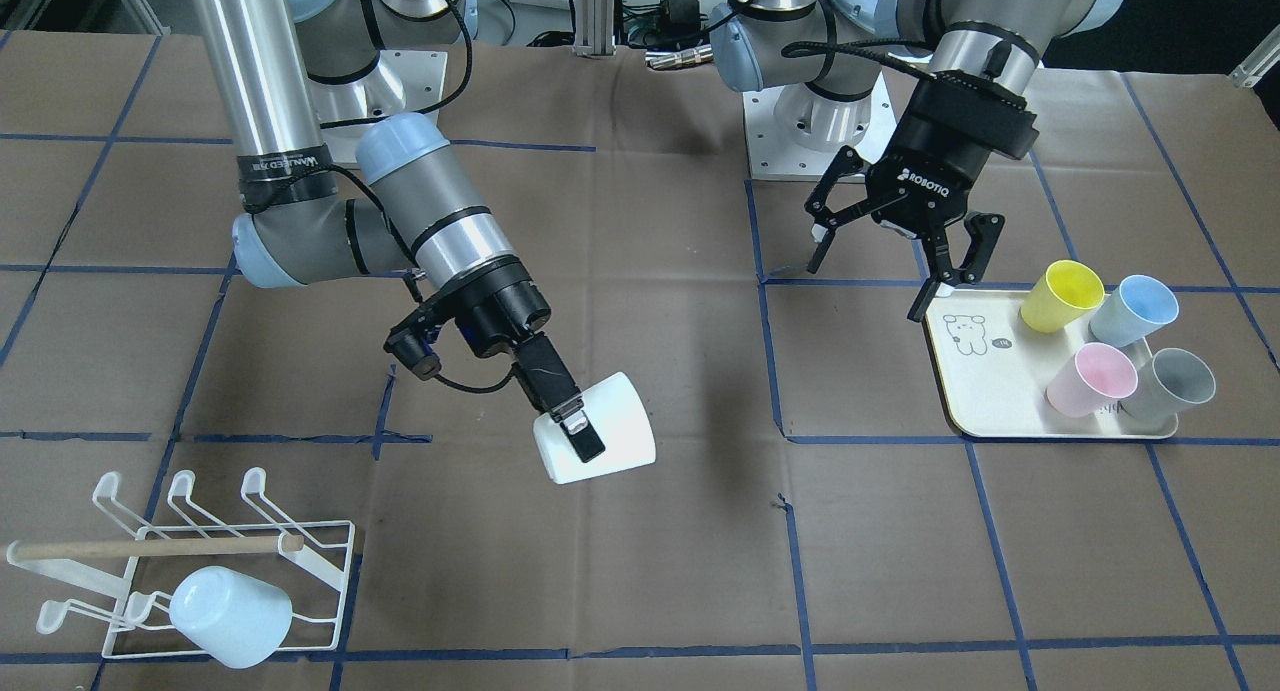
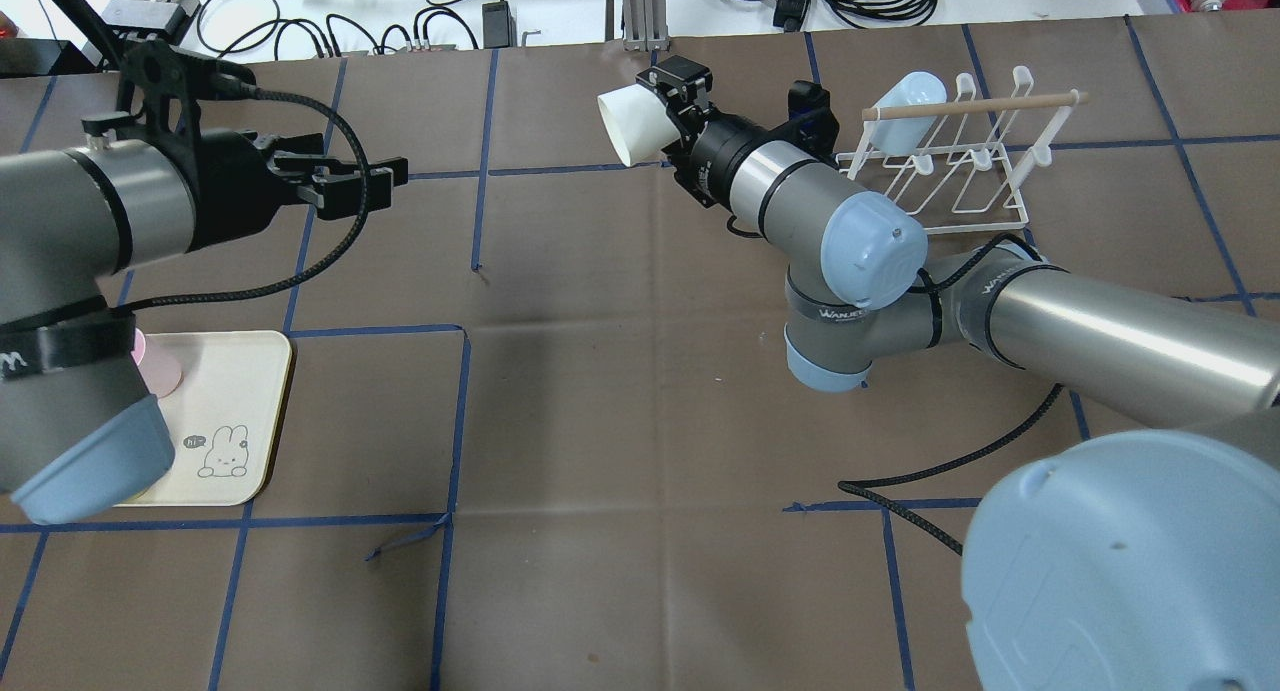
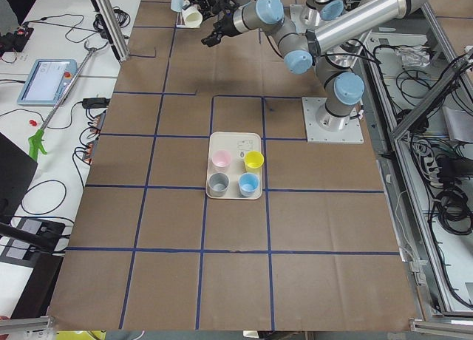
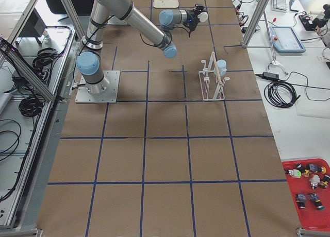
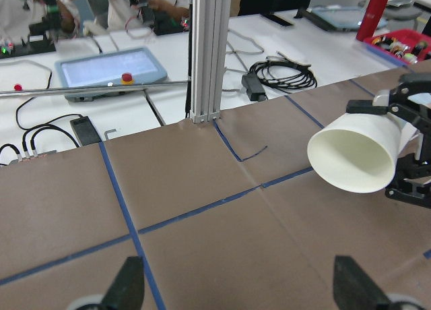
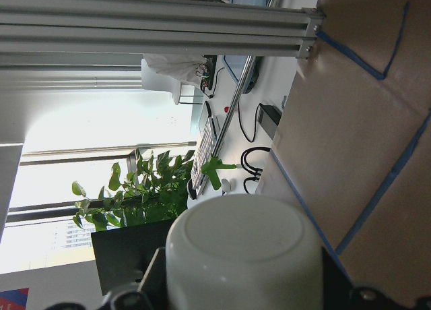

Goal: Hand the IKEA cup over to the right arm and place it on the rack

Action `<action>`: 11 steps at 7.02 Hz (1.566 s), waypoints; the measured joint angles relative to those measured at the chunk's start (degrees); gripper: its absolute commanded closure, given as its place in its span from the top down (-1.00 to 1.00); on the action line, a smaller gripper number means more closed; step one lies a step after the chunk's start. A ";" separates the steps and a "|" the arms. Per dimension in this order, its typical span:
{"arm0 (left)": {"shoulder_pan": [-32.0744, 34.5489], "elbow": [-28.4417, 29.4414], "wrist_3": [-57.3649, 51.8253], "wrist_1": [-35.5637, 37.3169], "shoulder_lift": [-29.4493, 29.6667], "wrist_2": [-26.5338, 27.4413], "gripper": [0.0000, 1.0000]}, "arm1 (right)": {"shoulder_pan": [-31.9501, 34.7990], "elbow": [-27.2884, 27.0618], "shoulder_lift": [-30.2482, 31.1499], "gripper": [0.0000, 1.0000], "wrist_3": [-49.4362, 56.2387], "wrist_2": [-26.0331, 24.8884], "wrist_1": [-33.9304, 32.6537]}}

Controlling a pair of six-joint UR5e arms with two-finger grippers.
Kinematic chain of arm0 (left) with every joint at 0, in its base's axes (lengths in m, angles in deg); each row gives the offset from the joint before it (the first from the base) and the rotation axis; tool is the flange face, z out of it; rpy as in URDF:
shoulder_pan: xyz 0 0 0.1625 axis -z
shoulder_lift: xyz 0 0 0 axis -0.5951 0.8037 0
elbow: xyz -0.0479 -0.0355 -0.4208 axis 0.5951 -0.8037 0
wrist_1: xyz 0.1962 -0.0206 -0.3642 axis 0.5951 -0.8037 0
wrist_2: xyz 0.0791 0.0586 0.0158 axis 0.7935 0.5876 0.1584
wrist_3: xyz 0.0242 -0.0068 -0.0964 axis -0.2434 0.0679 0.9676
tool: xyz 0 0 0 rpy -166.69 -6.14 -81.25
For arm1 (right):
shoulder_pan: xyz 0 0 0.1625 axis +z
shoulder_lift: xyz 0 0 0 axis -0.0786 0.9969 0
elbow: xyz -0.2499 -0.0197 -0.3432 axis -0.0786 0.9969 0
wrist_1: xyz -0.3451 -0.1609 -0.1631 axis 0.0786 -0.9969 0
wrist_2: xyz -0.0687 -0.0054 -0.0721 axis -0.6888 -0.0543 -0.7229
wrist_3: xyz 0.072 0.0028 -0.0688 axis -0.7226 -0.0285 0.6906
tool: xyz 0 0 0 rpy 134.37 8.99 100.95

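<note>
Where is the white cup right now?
The white cup is left of centre in the front-facing view, in the right gripper, between the rack and the tray.

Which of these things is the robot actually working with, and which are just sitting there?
In the job: white cup, right gripper shut on it, rack, open left gripper.

Lying about: tray with yellow cup, blue cup, pink cup, grey cup; pale cup resting on the rack.

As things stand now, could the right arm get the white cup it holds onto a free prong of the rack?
Probably yes. The right gripper holds the white cup above open table, nothing lies between it and the rack, and the pale blue cup fills only one prong.
</note>
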 measured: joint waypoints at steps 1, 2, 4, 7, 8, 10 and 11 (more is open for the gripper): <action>0.18 4.87 1.90 -7.66 0.43 2.34 0.99 | -2.21 0.02 0.50 -0.20 9.31 -0.15 -0.01; 0.86 8.68 4.72 -11.84 1.78 4.85 0.98 | -4.26 0.01 1.15 -0.23 19.64 -0.23 -0.04; 4.54 16.11 9.61 -20.47 4.96 13.91 0.99 | -8.34 0.01 1.94 -0.31 39.67 -0.27 -0.31; 9.44 28.06 17.63 -42.43 9.76 27.42 0.99 | -15.20 0.80 2.80 -0.39 68.96 0.10 -0.54; 10.63 29.64 20.06 -47.52 10.99 30.93 0.99 | -17.97 1.18 2.59 -0.39 75.79 0.38 -0.60; 14.28 30.00 23.22 -50.83 12.97 35.45 0.99 | -24.56 2.04 1.75 -0.40 82.86 2.91 -0.55; 15.55 29.39 23.75 -50.76 13.22 36.04 0.99 | -27.64 2.82 0.69 -0.44 85.71 5.40 -0.54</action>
